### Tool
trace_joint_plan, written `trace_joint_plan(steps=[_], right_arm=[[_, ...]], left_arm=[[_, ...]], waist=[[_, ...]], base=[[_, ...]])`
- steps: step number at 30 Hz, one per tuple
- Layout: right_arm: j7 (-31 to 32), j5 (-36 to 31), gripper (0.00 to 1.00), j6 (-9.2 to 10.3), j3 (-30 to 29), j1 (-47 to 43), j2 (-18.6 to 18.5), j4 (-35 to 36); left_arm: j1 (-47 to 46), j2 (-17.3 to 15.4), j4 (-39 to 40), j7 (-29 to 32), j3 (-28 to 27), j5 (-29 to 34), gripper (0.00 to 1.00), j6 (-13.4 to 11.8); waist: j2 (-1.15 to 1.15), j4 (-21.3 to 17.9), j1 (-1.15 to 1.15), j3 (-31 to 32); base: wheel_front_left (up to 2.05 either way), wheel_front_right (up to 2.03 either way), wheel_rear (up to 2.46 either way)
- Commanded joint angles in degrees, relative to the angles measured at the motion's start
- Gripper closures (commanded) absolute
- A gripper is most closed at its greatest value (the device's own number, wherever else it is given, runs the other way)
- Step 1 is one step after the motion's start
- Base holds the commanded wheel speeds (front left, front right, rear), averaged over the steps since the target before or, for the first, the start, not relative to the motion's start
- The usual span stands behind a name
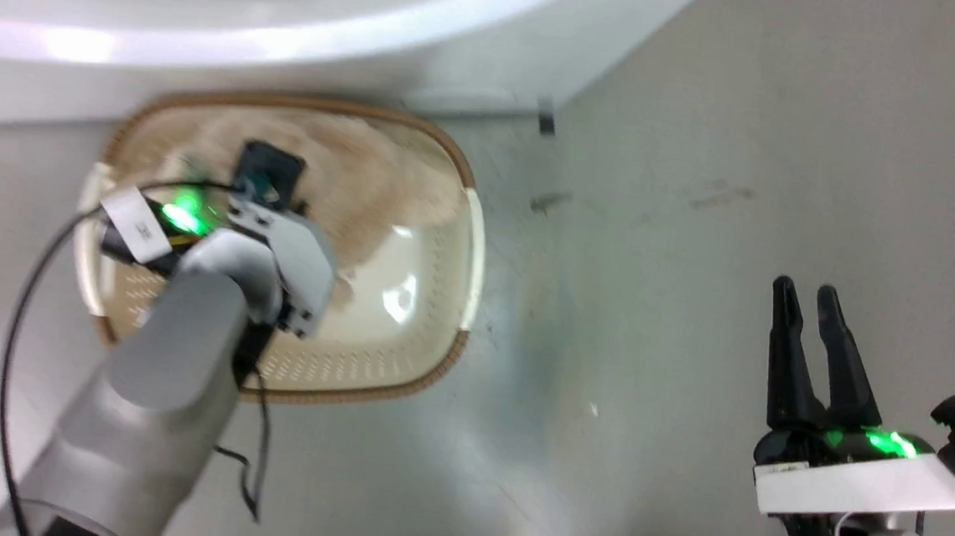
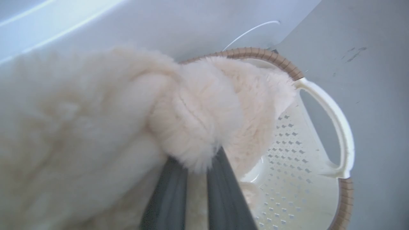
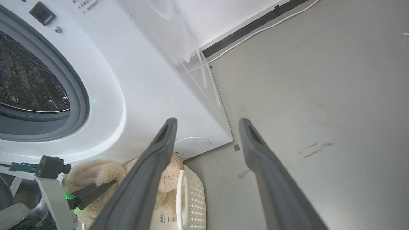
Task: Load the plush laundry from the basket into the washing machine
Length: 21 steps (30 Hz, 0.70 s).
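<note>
**Left.** In the head view the pale forearm (image 1: 160,363) enters from 7 o'clock and reaches down into the basket (image 1: 475,251). In the left wrist view the left end effector (image 2: 195,172) has its two dark fingers (image 2: 225,191) nearly together. Their tips are buried in a bunched fold of the plush laundry (image 2: 191,121), so it is assessed as clamped on that fold.

The plush laundry lies inside the basket. In the head view it fills the half toward 12 o'clock and laps against the brown rim there. The perforated bottom toward 5 o'clock is bare.

**Centre.** The basket stands on the grey floor (image 1: 698,233) at 6 o'clock of the washing machine (image 1: 291,45), close against its white front. In the right wrist view the machine's grey rubber ring (image 3: 81,95) and steel drum (image 3: 28,80) sit at 10 o'clock, above the basket.

**Right.** The right end effector (image 1: 806,293) hangs over the floor at 4 o'clock of the basket, well apart from it. Its fingers are spread, with nothing between them.
</note>
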<state>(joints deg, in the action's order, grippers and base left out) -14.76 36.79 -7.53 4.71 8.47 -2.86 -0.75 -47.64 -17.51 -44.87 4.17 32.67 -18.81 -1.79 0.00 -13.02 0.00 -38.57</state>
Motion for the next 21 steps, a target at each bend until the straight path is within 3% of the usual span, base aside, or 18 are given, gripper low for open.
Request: trace_joint_plan(steps=[1,12,21], right_arm=[[-0.24,-0.73,0.00,0.04,-0.45,-0.91,-0.01,-0.57],[-0.24,-4.44,0.00,0.04,-3.58,-6.29,-0.01,-4.93],[-0.24,-5.22,0.00,0.04,-4.80,-10.47,-0.01,-6.21]], left_arm=[[0.85,0.73,0.22,-1.46,-0.03,-0.72,1.00,0.42],[9.56,7.51,0.93,-11.71,-1.64,-6.96,1.00,2.44],[14.20,9.51,5.64,-17.58,-5.75,-10.93,1.00,0.30]], waist=[[0.00,3.74,0.00,5.68],[0.00,10.96,0.00,19.79],[0.00,13.58,0.00,26.28]], base=[[0.00,0.00,0.00],[0.00,0.00,0.00],[0.00,0.00,0.00]])
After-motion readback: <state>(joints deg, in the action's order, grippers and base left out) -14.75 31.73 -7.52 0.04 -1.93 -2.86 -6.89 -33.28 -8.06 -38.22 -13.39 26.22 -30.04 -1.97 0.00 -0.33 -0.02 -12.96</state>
